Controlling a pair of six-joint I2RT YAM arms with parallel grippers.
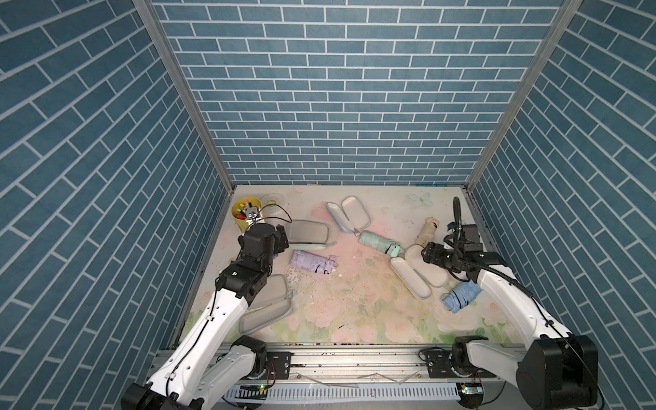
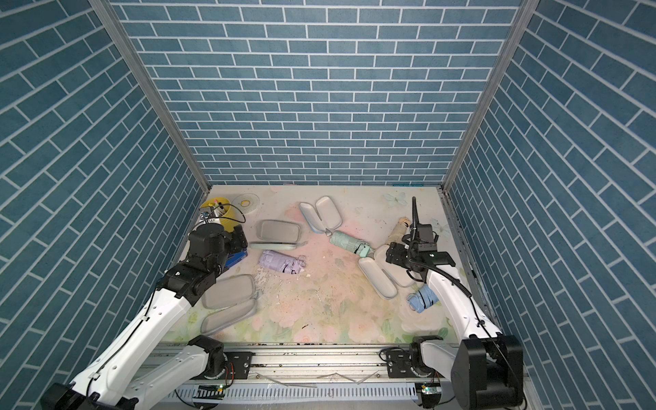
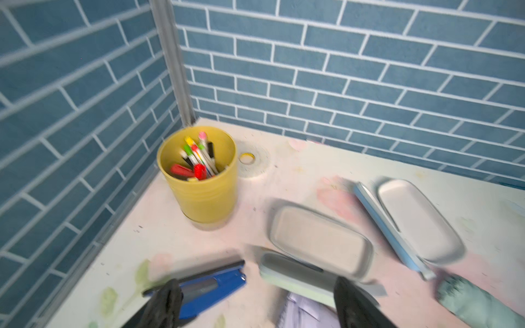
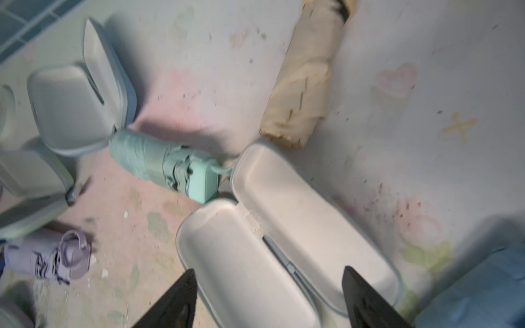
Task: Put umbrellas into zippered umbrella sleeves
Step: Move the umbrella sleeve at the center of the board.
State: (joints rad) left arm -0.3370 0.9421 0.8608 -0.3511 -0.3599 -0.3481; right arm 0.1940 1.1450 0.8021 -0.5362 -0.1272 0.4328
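Right wrist view: the right gripper (image 4: 270, 269) hangs with its jaws spread and empty above an open sleeve (image 4: 284, 227). The sleeve's hinge line runs between the two fingers, and both pale halves lie flat, with nothing in them.

Directions below use the table (image 1: 355, 301) as a clock face in a top view, with 12 at the back wall.
- The mint umbrella (image 1: 378, 242) lies at 9 o'clock of the right gripper (image 1: 424, 253), its handle end just beside the sleeve's rim.
- The beige umbrella (image 1: 427, 232) lies at 12 o'clock.
- The light blue umbrella (image 1: 459, 296) lies at 4 o'clock, partly under the arm.

In the left wrist view, the left gripper (image 3: 255, 286) is likewise released and holds nothing.
- The lilac umbrella (image 3: 301, 312) lies below and between its fingers, apart from both.
- The mint sleeve (image 3: 318, 241) lies open just beyond.
- The blue sleeve (image 3: 412, 221), also open, lies farther out.
- A stapler (image 3: 210, 286) sits beside one finger.
- A yellow cup (image 3: 199, 193) stands at 11 o'clock in the table's corner.
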